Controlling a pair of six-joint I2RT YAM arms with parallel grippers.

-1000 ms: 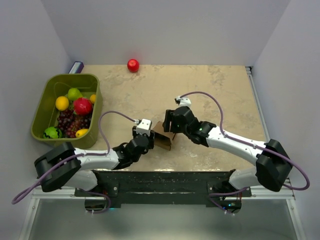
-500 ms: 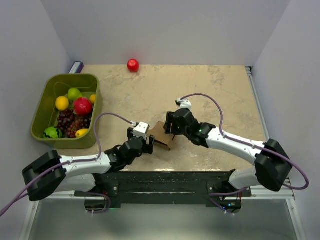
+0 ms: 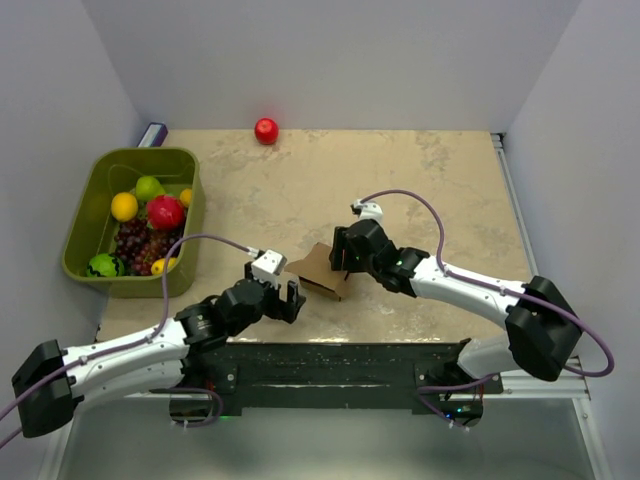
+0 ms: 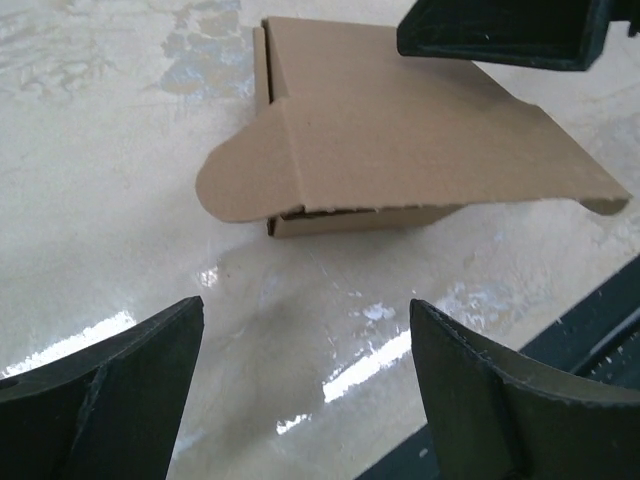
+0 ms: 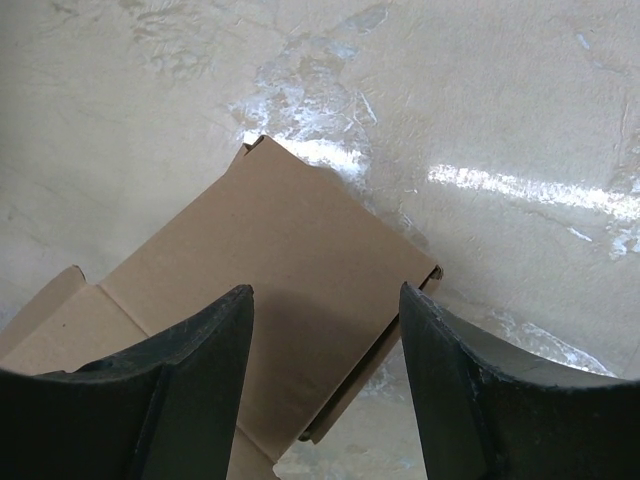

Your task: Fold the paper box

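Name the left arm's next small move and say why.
Probably ease the open left gripper forward to the rounded flap of the paper box: the flap juts out untucked toward it, nothing grips it, and the open right gripper is over the top.

Bright, even light; glare on table [image 4: 330, 370].
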